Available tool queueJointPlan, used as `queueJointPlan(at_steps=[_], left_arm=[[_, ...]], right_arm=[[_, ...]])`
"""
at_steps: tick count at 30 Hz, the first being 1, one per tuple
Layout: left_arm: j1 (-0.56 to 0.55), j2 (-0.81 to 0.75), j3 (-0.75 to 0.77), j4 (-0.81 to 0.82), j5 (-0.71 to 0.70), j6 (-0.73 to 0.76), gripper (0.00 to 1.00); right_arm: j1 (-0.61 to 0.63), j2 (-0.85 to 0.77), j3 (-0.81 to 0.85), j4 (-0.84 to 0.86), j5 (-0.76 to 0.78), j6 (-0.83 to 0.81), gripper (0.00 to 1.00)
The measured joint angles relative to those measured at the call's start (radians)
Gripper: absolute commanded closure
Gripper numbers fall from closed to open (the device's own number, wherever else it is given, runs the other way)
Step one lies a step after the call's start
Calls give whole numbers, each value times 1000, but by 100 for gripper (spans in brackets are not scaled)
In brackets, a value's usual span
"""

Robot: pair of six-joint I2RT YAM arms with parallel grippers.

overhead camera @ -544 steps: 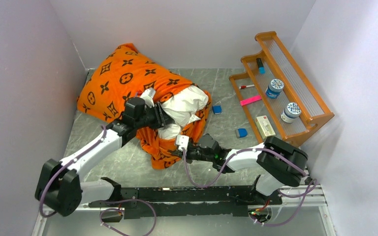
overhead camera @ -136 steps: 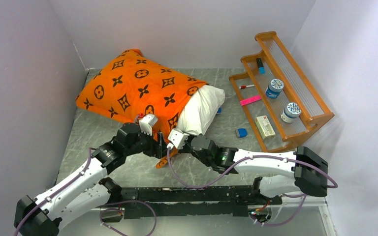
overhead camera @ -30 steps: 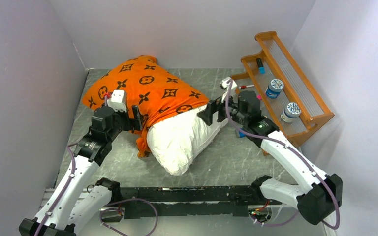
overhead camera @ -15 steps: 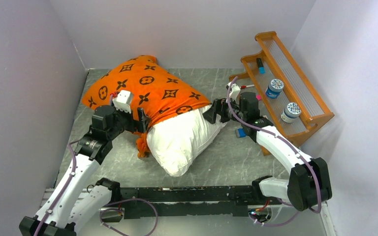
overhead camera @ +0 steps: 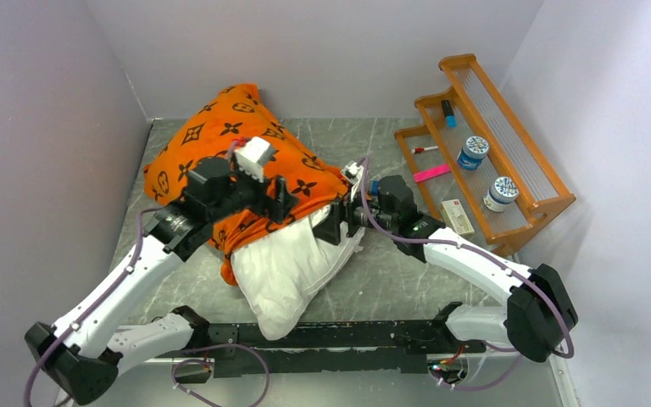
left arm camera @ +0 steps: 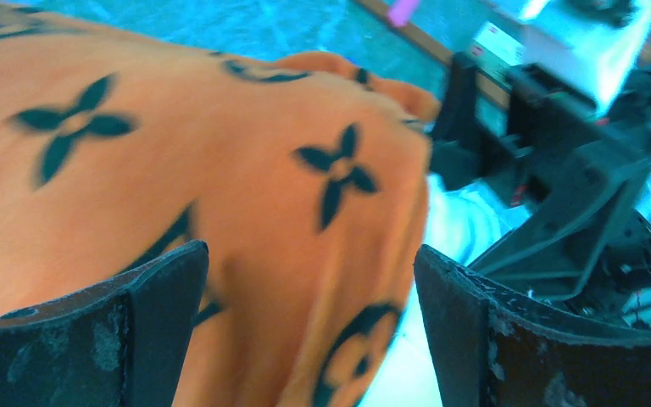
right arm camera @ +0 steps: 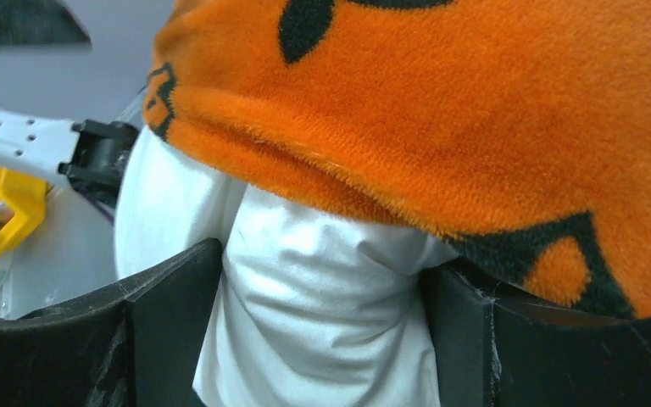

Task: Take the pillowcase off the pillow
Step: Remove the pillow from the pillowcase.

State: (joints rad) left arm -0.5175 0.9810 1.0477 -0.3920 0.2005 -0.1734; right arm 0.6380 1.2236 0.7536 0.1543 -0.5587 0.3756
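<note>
Pillow (overhead camera: 286, 264) perhaps half out of pillowcase (overhead camera: 220, 131)

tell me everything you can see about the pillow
The pillow is plump and plain white, of soft wrinkled cloth. Its near half sticks out of the orange pillowcase, angled toward the near edge and resting on the table; the far half is hidden inside. The right claw straddles it, open, at the case's hem.
</note>
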Motion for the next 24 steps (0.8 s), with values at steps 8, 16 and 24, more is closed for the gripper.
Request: queueJointPlan(at_steps=[8, 16, 24], left_arm=[[-262, 122, 69, -56, -203, -1, 6], [-314, 119, 5, -33, -376, -32, 9], [-323, 78, -71, 0, -473, -82, 10]], right_arm=[[86, -13, 2, 17, 13, 2, 15], [92, -80, -2, -43, 62, -22, 13], [5, -216, -3, -172, 140, -37, 4]])
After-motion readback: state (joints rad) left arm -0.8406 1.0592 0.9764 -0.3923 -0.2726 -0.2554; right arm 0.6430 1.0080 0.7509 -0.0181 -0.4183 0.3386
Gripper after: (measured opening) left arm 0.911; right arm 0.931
